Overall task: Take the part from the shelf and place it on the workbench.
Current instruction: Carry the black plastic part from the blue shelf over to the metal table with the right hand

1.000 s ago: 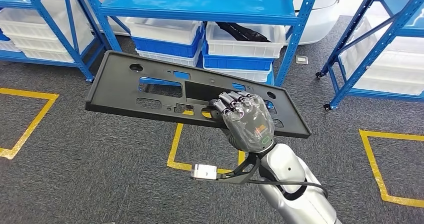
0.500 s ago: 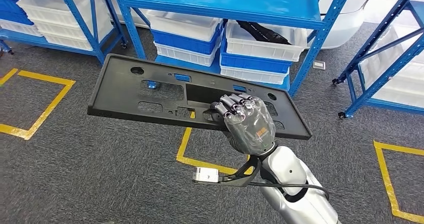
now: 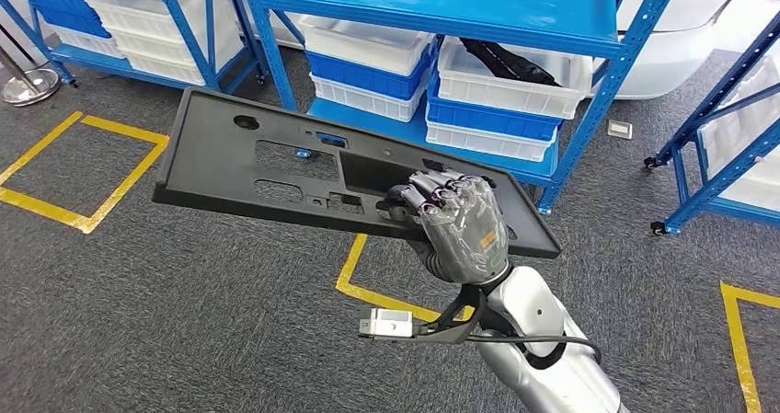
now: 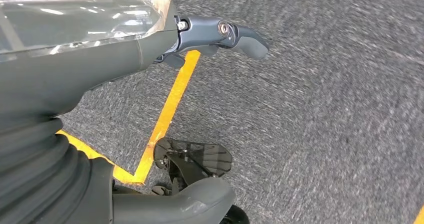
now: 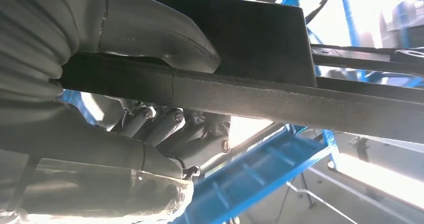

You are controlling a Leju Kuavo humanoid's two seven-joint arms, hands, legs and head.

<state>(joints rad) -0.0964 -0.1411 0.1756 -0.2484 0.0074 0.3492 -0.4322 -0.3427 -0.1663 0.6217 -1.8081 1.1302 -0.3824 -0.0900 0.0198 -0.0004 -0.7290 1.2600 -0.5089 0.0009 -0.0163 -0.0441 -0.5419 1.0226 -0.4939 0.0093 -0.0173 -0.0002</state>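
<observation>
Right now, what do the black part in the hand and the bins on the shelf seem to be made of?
The black part held by the right hand looks like moulded plastic, matte: a finely grained edge shows in the right wrist view, with clean cut-outs. The white and blue bins look like smooth plastic, slightly glossy. The shelf seems painted metal, with perforated posts.

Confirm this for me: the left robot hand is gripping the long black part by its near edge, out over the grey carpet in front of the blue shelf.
Not quite: it is the right robot hand that grips the long black part by its near edge, as the head view shows. The left robot hand holds nothing in the left wrist view. The rest stands: the part is out over the grey carpet in front of the blue shelf.
</observation>
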